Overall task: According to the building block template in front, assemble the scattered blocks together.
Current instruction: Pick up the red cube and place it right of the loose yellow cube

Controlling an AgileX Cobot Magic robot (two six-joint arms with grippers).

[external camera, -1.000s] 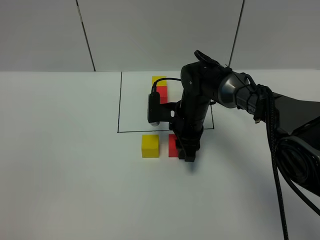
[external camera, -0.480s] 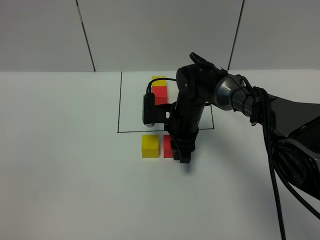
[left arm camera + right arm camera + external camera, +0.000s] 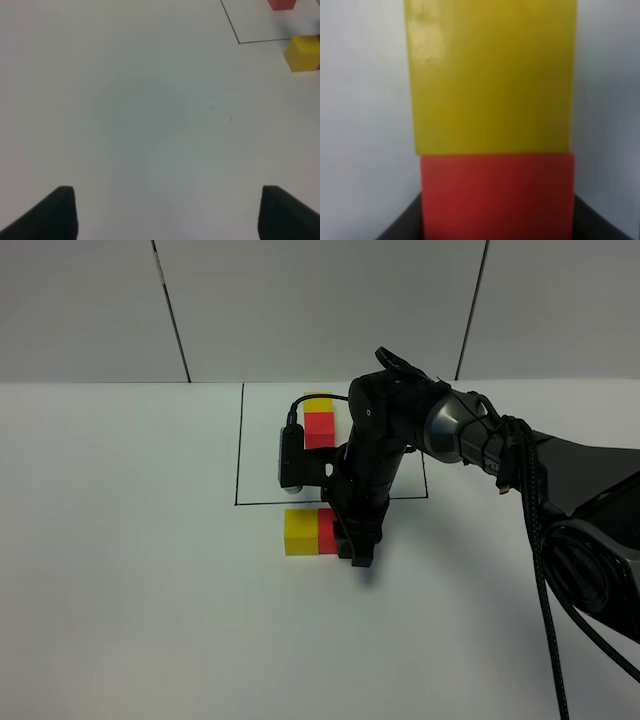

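Observation:
The template, a yellow cube (image 3: 319, 400) joined to a red cube (image 3: 319, 429), lies inside a thin black-line rectangle (image 3: 240, 445). In front of the rectangle, the loose yellow cube (image 3: 300, 531) and loose red cube (image 3: 327, 529) sit side by side, touching. My right gripper (image 3: 350, 542) is shut on the red cube; in the right wrist view its jaws (image 3: 497, 222) flank the red cube (image 3: 497, 192), which presses against the yellow cube (image 3: 492, 75). My left gripper (image 3: 167, 215) is open and empty over bare table, with the yellow cube (image 3: 303, 52) far off.
The white table (image 3: 130, 570) meets a grey panelled wall (image 3: 320, 300) at the back. The right arm's black cable bundle (image 3: 545, 570) hangs at the right side. A small camera unit (image 3: 291, 458) juts from the right wrist over the rectangle.
My right gripper has slid the red cube leftwards until it touches the yellow cube. The yellow cube and the template have not moved.

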